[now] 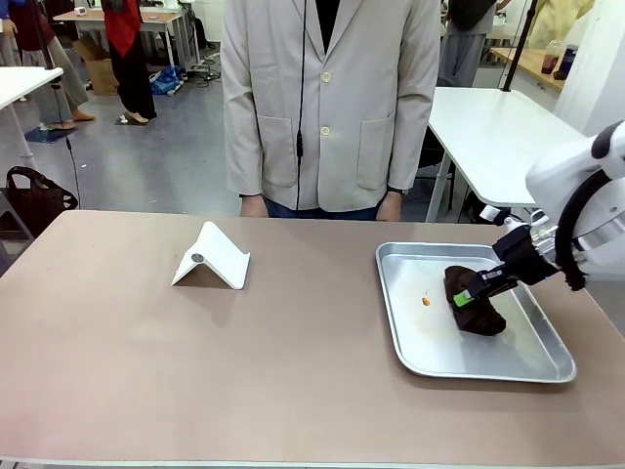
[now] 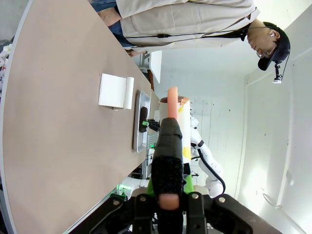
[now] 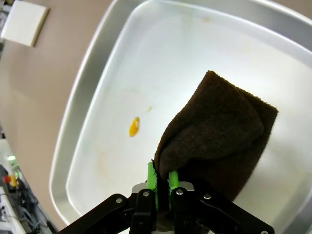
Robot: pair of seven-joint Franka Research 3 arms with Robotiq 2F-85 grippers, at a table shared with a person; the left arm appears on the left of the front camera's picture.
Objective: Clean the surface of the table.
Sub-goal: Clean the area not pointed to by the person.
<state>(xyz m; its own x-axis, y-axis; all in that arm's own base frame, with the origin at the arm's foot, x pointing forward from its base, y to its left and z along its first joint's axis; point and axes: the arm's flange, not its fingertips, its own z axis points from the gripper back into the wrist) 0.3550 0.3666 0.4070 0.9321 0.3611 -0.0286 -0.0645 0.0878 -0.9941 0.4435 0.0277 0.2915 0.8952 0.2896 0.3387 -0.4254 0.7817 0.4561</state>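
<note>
No legible text, label, brand, number or sign in any view. Checked the table [image 1: 117, 391] top, the silver tray [image 1: 410, 354] and the white folded stand [image 1: 217, 256]: all plain surfaces, no print. Background items are too small and blurred to read.

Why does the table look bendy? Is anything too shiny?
Left wrist view: the wide lens curves the table, behind the left gripper holding a pink-tipped tool. Right wrist view: glare washes the metal tray pale around the brown cloth in the right gripper.
</note>
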